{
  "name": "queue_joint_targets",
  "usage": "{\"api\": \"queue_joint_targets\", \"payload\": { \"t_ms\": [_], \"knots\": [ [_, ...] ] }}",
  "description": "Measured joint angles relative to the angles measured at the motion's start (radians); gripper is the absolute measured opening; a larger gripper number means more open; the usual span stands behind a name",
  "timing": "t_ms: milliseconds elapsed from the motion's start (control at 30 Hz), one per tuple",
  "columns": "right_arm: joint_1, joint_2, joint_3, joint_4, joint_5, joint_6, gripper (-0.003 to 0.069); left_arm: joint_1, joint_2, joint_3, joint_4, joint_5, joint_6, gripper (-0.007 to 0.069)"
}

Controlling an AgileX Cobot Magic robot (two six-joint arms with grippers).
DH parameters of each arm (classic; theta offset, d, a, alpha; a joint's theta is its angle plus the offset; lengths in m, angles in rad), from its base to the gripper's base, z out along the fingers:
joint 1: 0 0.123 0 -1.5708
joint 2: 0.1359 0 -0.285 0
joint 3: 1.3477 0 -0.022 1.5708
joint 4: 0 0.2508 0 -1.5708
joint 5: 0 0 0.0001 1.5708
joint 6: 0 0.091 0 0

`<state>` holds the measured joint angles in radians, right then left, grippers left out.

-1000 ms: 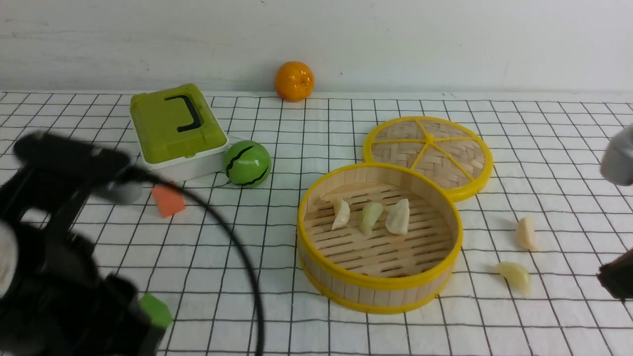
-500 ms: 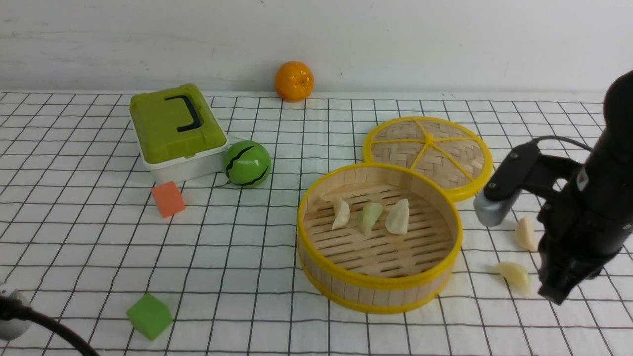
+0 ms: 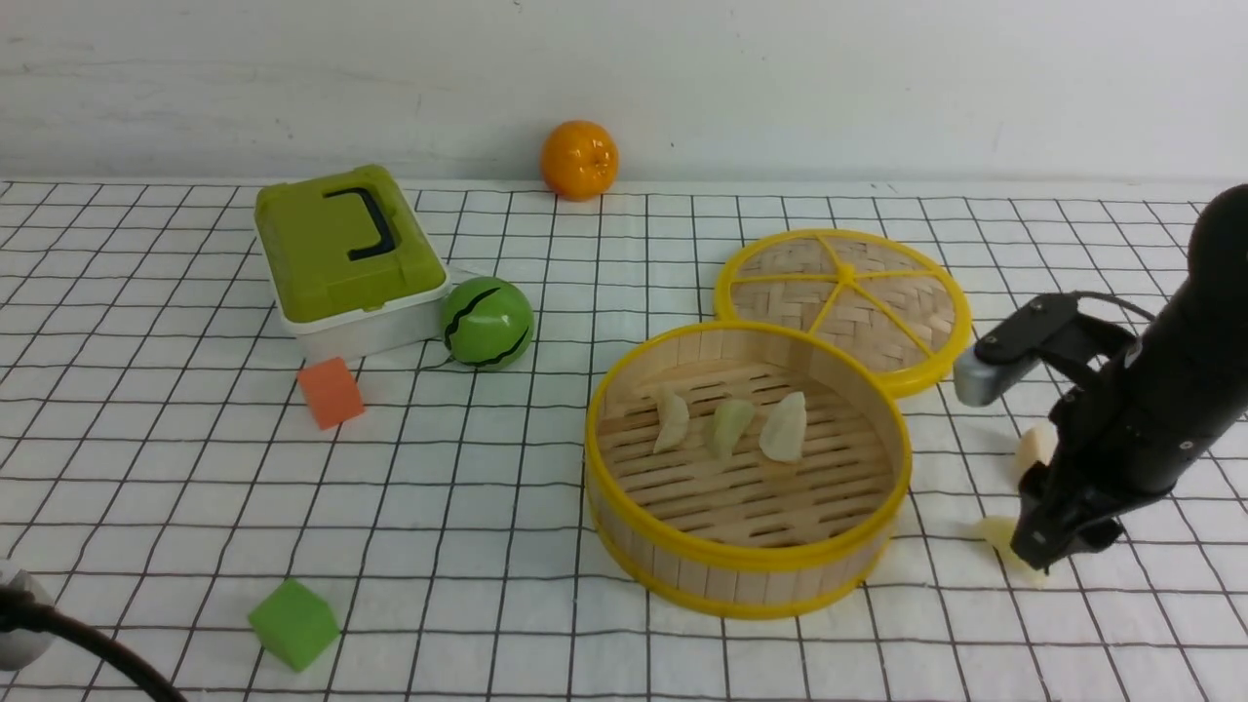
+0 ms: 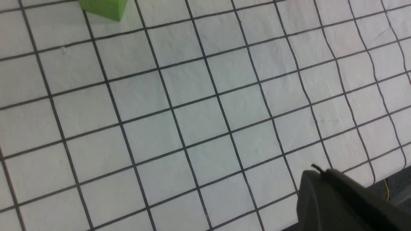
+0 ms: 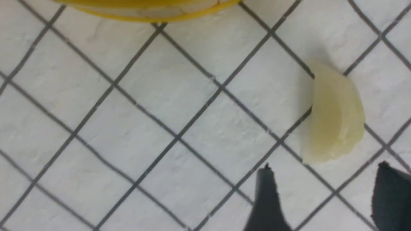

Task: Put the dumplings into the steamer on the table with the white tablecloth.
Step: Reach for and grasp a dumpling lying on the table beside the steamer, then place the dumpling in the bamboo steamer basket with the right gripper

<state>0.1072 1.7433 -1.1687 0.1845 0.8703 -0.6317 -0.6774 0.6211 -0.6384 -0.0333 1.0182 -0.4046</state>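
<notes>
The bamboo steamer (image 3: 751, 561) stands right of centre on the white tablecloth (image 3: 487, 507) and holds three dumplings (image 3: 729, 426) side by side. Two more dumplings lie on the cloth to its right: one (image 3: 1035, 447) half hidden behind my right arm, the other (image 3: 999, 534) at the tip of my right gripper (image 3: 1048, 551). In the right wrist view that pale dumpling (image 5: 335, 115) lies just beyond the open right gripper (image 5: 325, 166), untouched, with the steamer's yellow rim (image 5: 144, 16) farther off. My left gripper (image 4: 316, 170) hangs shut and empty over bare cloth.
The woven lid (image 3: 843, 302) lies behind the steamer. A green box (image 3: 341, 253), a green striped ball (image 3: 487, 322) and an orange cube (image 3: 331, 392) sit at the left, an orange (image 3: 579, 159) by the wall, a green cube (image 3: 292, 622) at the near left. The cloth's near edge (image 4: 385, 179) shows beside the left gripper.
My left arm has pulled back out of the front view toward the near left and its gripper has shut. My right arm has come in from the right, dropped toward the near dumpling and opened.
</notes>
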Motion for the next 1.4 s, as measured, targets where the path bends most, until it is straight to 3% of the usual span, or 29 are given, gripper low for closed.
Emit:
{"api": "queue_joint_targets", "payload": {
  "t_ms": [133,233,300,433,500,667,833,1033,1100,1200,1400],
  "knots": [
    [0.0,0.065,-0.001,-0.008,-0.087,-0.006,0.0553,0.0,0.0,0.0,0.003,-0.002,0.0,-0.0013],
    [0.0,0.111,-0.001,-0.024,-0.14,-0.005,0.0545,0.0,0.0,0.0,0.003,-0.002,-0.001,-0.0013],
    [0.0,0.131,-0.001,-0.029,-0.157,-0.005,0.0517,0.0,0.0,0.0,0.003,-0.002,-0.002,-0.0013],
    [-0.001,0.149,-0.006,-0.03,-0.167,-0.002,0.0304,0.0,0.0,0.0,0.001,-0.002,-0.004,-0.0013],
    [-0.001,0.144,-0.013,-0.03,-0.158,-0.001,0.023,0.0,0.0,0.0,0.0,-0.002,-0.004,-0.0013],
    [-0.003,0.107,-0.067,-0.03,-0.041,0.034,0.0237,0.0,0.0,0.0,0.0,-0.002,-0.004,-0.0013],
    [0.055,0.0,-0.187,-0.015,0.099,0.179,0.0237,0.0,0.0,0.0,0.008,-0.02,-0.004,-0.0013],
    [0.291,-0.037,-0.288,-0.01,0.191,0.298,0.0237,0.0,0.0,0.0,0.023,-0.038,-0.004,-0.0013],
    [0.322,-0.028,-0.289,-0.009,0.179,0.332,0.0237,0.0,0.0,0.0,0.027,-0.035,-0.004,-0.0013],
    [0.387,0.018,-0.289,-0.015,0.064,0.486,0.0237,0.0,0.0,0.0,0.033,-0.033,-0.004,-0.0013],
    [0.424,0.126,-0.289,-0.05,-0.142,0.704,0.0237,0.0,0.0,0.0,0.033,-0.035,-0.004,-0.0013]
  ]
}}
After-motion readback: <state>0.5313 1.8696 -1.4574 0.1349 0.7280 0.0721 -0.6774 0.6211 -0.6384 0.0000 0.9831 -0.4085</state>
